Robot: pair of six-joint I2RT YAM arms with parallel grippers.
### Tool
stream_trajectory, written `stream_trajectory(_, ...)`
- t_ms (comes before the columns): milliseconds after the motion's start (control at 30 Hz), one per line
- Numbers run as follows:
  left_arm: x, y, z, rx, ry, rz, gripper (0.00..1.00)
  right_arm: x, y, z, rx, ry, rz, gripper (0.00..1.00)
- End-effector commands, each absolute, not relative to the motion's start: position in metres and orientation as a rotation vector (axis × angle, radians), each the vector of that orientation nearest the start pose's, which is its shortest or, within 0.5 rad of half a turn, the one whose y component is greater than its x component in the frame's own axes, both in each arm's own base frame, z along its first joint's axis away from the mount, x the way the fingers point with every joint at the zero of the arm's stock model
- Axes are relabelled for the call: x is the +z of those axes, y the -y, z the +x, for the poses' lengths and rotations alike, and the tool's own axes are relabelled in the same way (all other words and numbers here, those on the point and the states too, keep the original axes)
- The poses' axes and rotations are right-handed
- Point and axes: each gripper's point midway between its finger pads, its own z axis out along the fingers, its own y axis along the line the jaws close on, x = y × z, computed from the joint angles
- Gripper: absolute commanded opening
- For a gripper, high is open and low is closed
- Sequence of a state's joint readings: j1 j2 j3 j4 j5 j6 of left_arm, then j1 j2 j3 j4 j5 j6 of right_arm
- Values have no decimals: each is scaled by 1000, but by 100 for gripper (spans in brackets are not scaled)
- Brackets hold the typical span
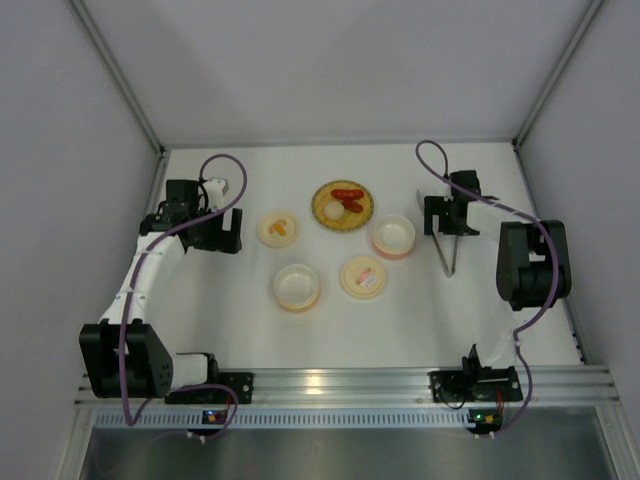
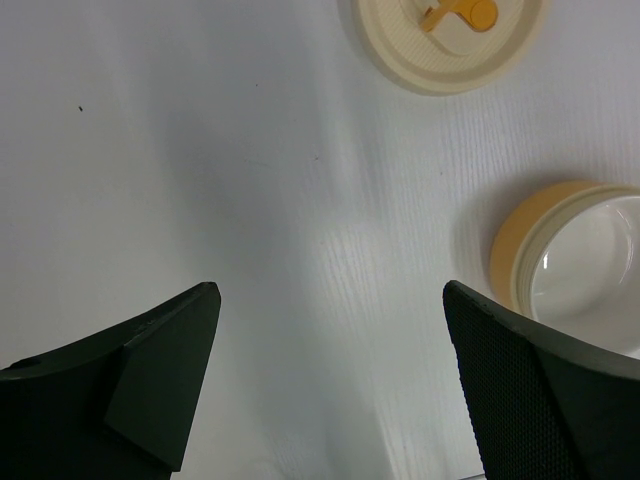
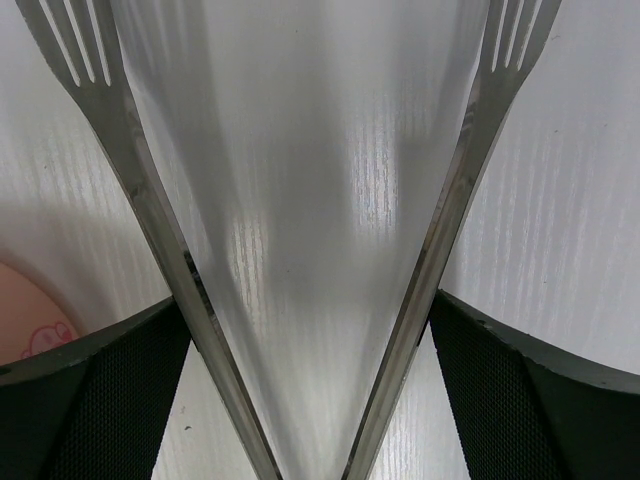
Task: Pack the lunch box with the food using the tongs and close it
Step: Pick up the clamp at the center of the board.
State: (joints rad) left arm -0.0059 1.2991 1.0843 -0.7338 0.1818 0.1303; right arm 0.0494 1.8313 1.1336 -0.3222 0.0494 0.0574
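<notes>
The silver tongs (image 1: 449, 255) lie on the white table at the right, their two fork-tipped arms (image 3: 150, 200) spreading away from the joined end. My right gripper (image 3: 310, 310) is open and straddles both arms, its pads (image 3: 520, 400) close against their outer sides. The food (image 1: 348, 200), red sausage pieces and a white ball, sits on a woven plate (image 1: 322, 212) at the back centre. The lunch box parts are a pink bowl (image 1: 393, 236) and an orange bowl (image 1: 297, 286). My left gripper (image 2: 330, 290) hangs open over bare table with nothing between its fingers; the orange bowl (image 2: 580, 260) is to its right.
Two round cream lids lie loose: one with an orange mark (image 1: 278, 229) near the left gripper, one with a pink mark (image 1: 363, 277) near the centre. The orange-marked lid (image 2: 440, 50) shows ahead of my left gripper. A pink rounded edge (image 3: 25, 320) shows beside my right gripper's left finger.
</notes>
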Motion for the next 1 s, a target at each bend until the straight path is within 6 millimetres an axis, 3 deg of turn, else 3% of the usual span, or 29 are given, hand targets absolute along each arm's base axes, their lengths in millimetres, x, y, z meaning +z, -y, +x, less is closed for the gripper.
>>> stream_trajectory(0,159,27,322,-159,-2446,254,98,16,-16,406,-29,-2603,34,98)
stream_trajectory(233,159,29,322,-168,-2445,253,98,10,-15,392,-31,-2604,30,98)
stream_trajectory(600,163,28,323,-163,-2439,254,98,16,-19,390,9,-2617,16,76)
stream_trajectory(733,163,28,323,-166,-2438,253,98,42,-15,389,23,-2574,16,74)
stream_trajectory(867,163,29,323,-170,-2437,256,98,81,-11,391,59,-2502,-19,69)
stream_trajectory(967,164,30,324,-177,-2435,254,98,101,3,392,57,-2479,-38,68)
